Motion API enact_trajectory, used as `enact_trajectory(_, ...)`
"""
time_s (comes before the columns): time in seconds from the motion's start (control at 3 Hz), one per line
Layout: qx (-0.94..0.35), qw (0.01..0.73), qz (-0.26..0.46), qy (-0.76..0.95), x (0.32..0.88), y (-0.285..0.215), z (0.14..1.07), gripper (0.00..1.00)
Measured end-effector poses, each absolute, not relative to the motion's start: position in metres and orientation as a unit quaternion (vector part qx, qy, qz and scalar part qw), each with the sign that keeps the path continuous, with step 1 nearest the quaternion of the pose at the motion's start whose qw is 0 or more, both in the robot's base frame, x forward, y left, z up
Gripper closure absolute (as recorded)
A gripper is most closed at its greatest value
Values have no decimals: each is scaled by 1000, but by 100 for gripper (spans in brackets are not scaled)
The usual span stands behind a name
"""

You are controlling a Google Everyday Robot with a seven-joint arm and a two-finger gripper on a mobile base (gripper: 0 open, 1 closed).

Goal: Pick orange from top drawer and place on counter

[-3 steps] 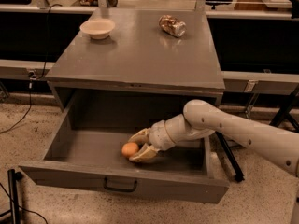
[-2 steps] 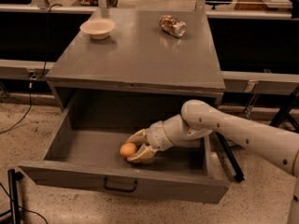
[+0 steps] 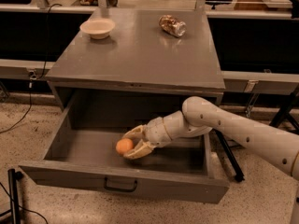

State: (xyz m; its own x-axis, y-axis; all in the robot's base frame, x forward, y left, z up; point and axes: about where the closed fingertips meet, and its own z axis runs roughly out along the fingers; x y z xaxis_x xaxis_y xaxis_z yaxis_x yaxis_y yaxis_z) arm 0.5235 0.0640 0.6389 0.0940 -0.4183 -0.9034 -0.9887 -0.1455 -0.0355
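This looks like a robotics lab or workshop: a grey metal cabinet with a counter (image 3: 135, 55) stands on a speckled floor (image 3: 32, 129) among long benches (image 3: 261, 76). A robot arm's tool (image 3: 127, 146) reaches into the open top drawer (image 3: 121, 188), clasping the orange (image 3: 124, 146).

Counter (image 3: 135, 55): bowl (image 3: 97, 28), can (image 3: 172, 25). Open top drawer (image 3: 121, 186): hand (image 3: 128, 146) gripping orange (image 3: 123, 146).

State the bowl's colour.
The bowl is cream, clearest in the camera view; the hand sits in the top drawer at the orange.
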Motion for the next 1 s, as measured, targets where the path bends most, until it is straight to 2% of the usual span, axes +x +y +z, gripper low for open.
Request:
enact_trajectory(0.33,-632,397,413,522,525,56,687,100)
enact_trajectory(1.0,-641,426,384,509,537,23,777,100)
